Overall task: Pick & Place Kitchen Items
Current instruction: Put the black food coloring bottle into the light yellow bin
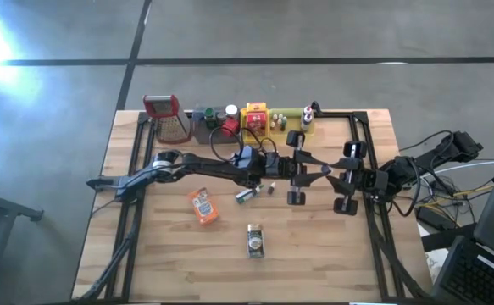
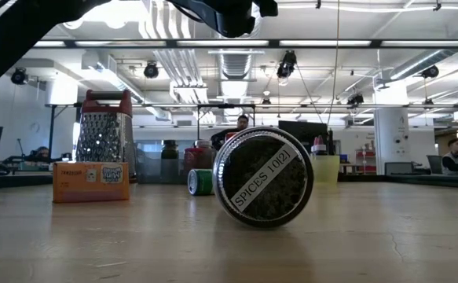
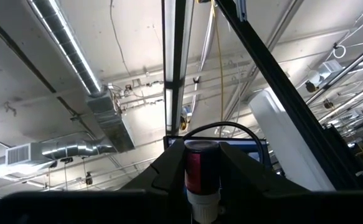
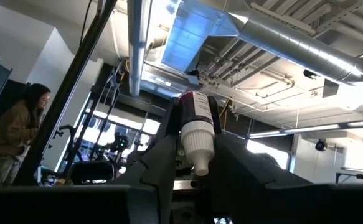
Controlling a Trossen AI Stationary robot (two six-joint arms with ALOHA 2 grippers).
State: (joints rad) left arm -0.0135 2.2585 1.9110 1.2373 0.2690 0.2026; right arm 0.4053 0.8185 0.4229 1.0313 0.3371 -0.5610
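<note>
A small bottle (image 3: 197,171) with a dark red body and a white nozzle cap is held high over the table's middle. My left gripper (image 1: 314,168) and my right gripper (image 1: 330,174) meet there tip to tip, both tilted upward and both shut on it. The right wrist view shows the same bottle (image 4: 197,118). An orange packet (image 1: 202,206), a spice tin (image 1: 255,240) lying on its side, and a small bottle (image 1: 247,195) also on its side rest on the table below. My left gripper pinches the bottle's red body (image 3: 192,163) between its two fingers. The fingers come from the table's left, slanting upward, and lie across the bottle. The bottle is lifted clear, with its white cap (image 3: 205,202) at the lower end. My right gripper has a finger on each side of the dark red body (image 4: 195,107), just above the white cap (image 4: 198,144). The fingers come from the table's right, slanting upward, across the bottle. The cap's nozzle points down, clear of the table.
A red-topped grater (image 1: 169,117) stands at the far left. Beside it along the far edge are a grey tray (image 1: 206,121), a yellow tray (image 1: 257,119) and a green tray (image 1: 302,120) with small bottles in them. The near half of the table (image 1: 187,271) is bare wood apart from the orange packet and the spice tin.
</note>
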